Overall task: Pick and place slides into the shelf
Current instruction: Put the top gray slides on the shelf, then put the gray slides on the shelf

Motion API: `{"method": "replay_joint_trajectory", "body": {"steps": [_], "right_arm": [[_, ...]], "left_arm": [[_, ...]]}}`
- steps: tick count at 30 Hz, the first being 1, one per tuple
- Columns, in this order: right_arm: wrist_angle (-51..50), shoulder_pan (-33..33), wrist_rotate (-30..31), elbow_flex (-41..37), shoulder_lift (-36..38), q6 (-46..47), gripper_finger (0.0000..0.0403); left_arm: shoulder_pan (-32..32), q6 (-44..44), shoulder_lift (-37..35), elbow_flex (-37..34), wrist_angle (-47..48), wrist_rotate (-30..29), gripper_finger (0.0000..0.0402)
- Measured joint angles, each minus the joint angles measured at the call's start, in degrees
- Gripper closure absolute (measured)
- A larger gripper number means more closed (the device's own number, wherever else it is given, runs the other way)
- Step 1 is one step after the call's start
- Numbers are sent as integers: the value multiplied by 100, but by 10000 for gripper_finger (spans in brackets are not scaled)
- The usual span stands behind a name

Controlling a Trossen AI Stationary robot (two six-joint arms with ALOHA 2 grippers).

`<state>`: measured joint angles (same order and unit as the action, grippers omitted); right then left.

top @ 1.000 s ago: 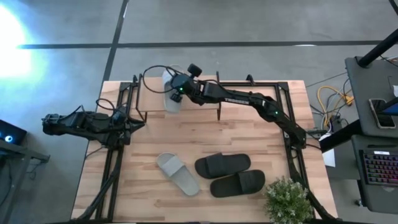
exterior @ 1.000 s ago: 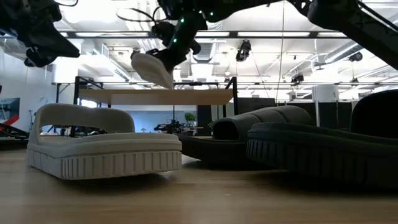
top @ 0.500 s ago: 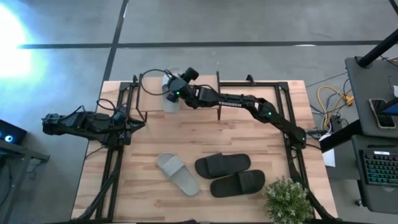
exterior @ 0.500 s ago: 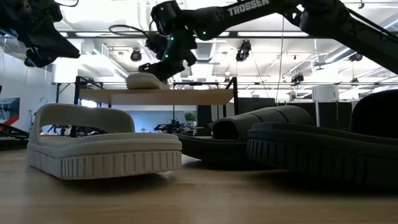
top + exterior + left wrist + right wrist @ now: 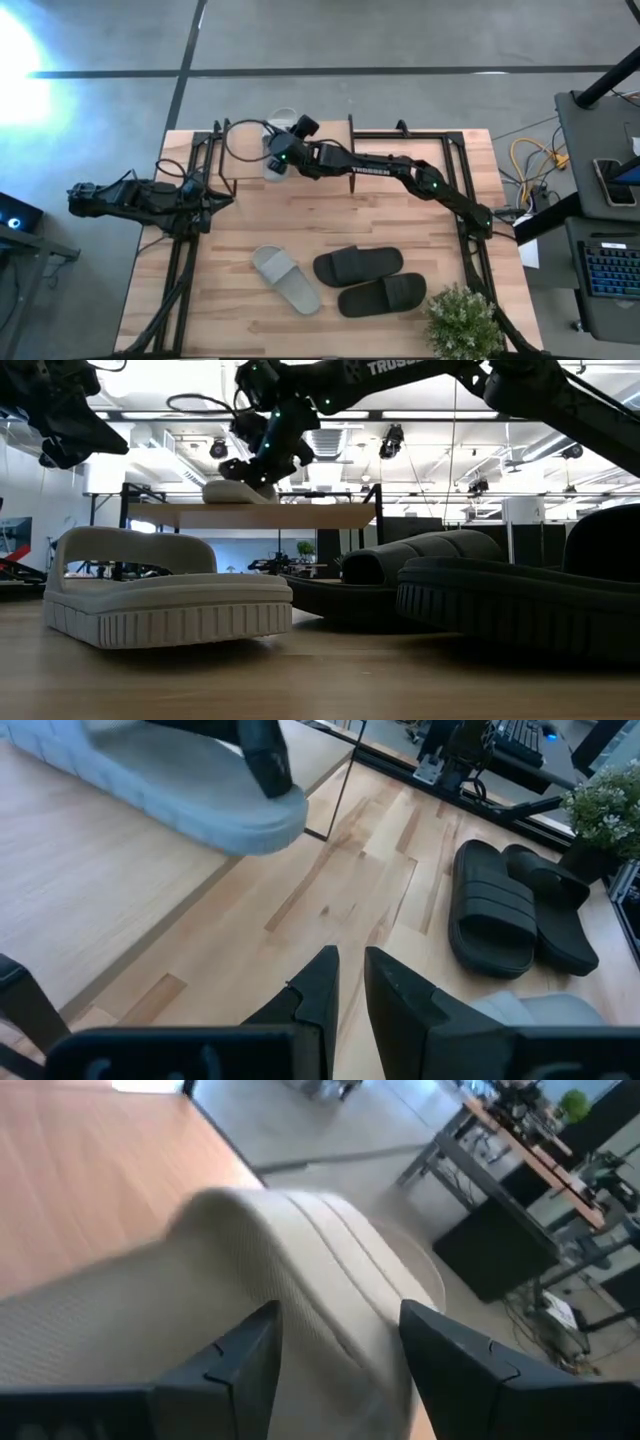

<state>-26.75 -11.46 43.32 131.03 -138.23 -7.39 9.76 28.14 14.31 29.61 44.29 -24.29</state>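
A pale grey slide (image 5: 273, 140) lies on the shelf's light wood top board (image 5: 300, 516), sole down; it also shows in the low view (image 5: 232, 491). My right gripper (image 5: 340, 1320) is open over it from the table's right, a finger on either side of its wide strap (image 5: 300, 1250). A second pale grey slide (image 5: 285, 278) and the black pair (image 5: 358, 265) (image 5: 382, 293) rest on their soles on the tabletop. My left gripper (image 5: 348, 960) waits shut at the table's left side (image 5: 215, 195). My right gripper has its open fingers (image 5: 235, 1370) on either side of the pale slide's strap, slanting down from the table's right. I cannot tell whether they touch the strap. The slide lies flat on the shelf's top board.
The shelf's thin black legs (image 5: 124, 520) stand at the table's far side. A potted plant (image 5: 462, 320) sits at the near right corner. Bare wood lies between the shelf and the slides on the table (image 5: 300, 220).
My right gripper has gone down and toward the table's left over the shelf with the pale slide. The slide, tilted in the air a second ago, now lies flat on the top board. The gripper has opened and let go of it.
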Motion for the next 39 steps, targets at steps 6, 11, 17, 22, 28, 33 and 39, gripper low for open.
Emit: {"method": "replay_joint_trajectory", "body": {"steps": [6,11,17,22,28,33,39], "right_arm": [[-933,135,133,351,71,70,209],[-822,146,-446,364,348,470,209],[-1087,228,-733,360,727,584,209],[-1953,427,-2701,382,1325,1005,209],[-3864,1033,-3446,358,1475,405,209],[-4659,1576,-3387,337,1520,295,209],[-4834,1984,-2733,299,1557,1327,209]], "left_arm": [[0,-2,19,0,2,-2,364],[2,-2,20,-2,2,-2,364],[7,-2,20,-2,-4,-2,364],[4,-2,34,-11,-19,30,364],[4,-7,229,-33,-76,306,364],[0,-5,481,-37,-210,642,364],[30,-213,1167,141,-566,1301,384]]}}
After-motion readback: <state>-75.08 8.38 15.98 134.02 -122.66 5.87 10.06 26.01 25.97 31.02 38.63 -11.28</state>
